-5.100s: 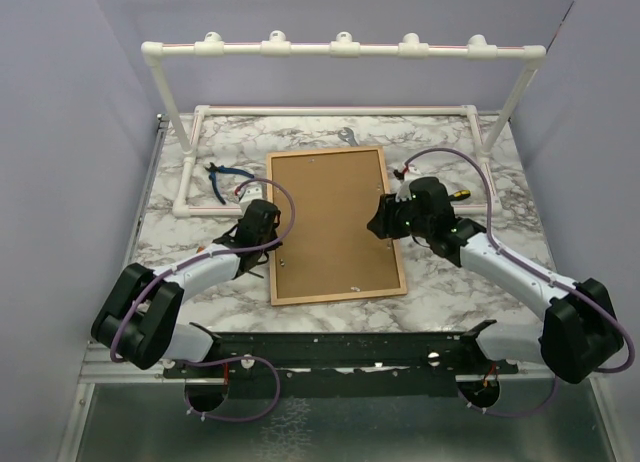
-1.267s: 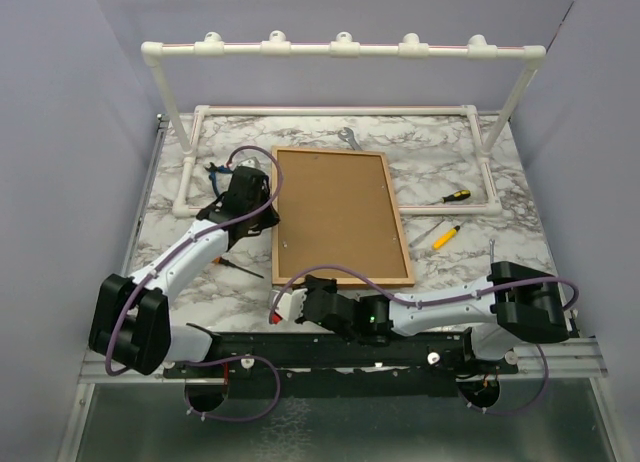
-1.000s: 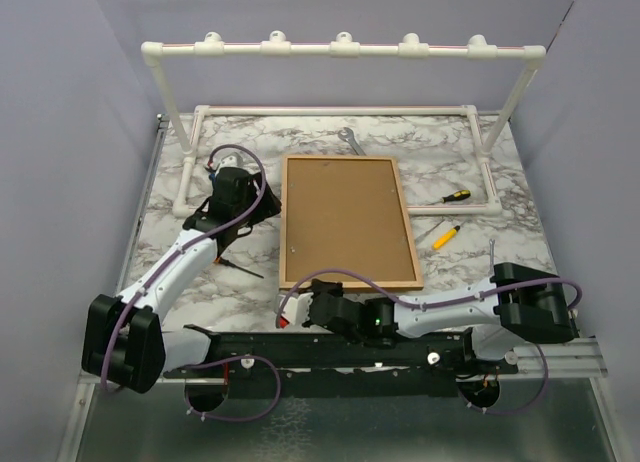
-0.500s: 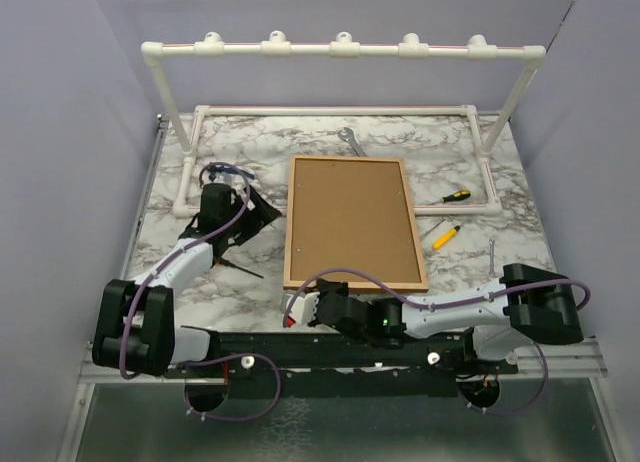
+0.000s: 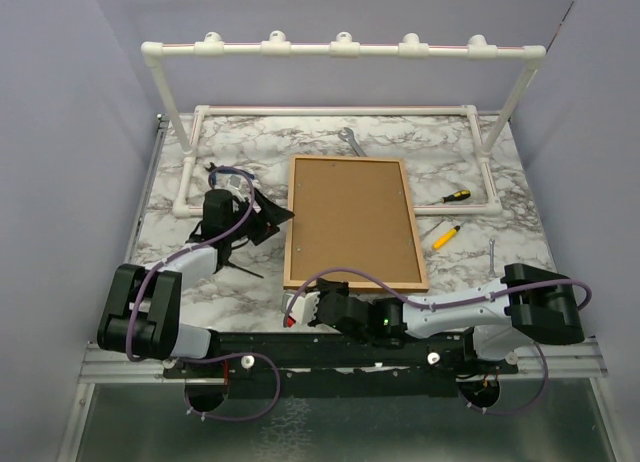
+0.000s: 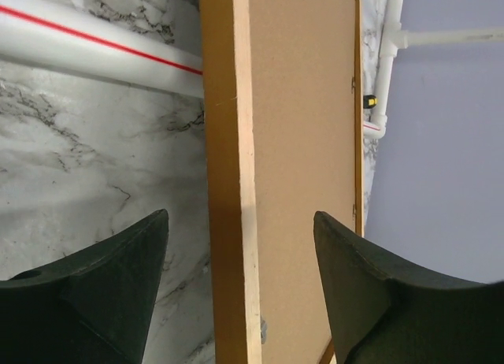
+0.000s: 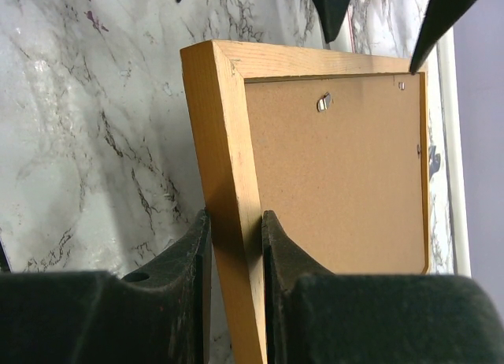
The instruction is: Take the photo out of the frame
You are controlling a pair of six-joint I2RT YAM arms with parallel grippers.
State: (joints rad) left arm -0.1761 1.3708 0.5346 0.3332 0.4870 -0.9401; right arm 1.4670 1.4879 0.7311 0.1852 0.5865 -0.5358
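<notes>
Plate, read left to right from the frame (image 5: 350,222), which is held back-up at a tilt, its near end lifted off the marble table (image 5: 455,274).

Left of the frame: the left gripper (image 6: 238,218), fingers spread wide. They straddle the frame's long left edge and appear to touch nothing.

At the frame's near left corner: the right gripper (image 7: 235,216), fingers closed on the wooden border (image 7: 224,128), one on each face.

Centre: the fibreboard back (image 7: 339,175), held by small metal tabs; three show in the right wrist view. The photo is out of sight, presumably under this board.

Beyond the frame's far edge: one wrench (image 5: 347,137). Right of the frame: one screwdriver (image 5: 452,196) and one yellow pen (image 5: 446,236). One white pipe rack (image 5: 340,48) stands behind all.

Handling, as judged: the frame looks rigid and fairly light, though any glass beneath would be brittle and slick. The wooden border is therefore the sound place to hold it. The photo would be thin and limp, and best taken by an edge once the back is freed.

Count: one frame, two grippers, no photo visible.
</notes>
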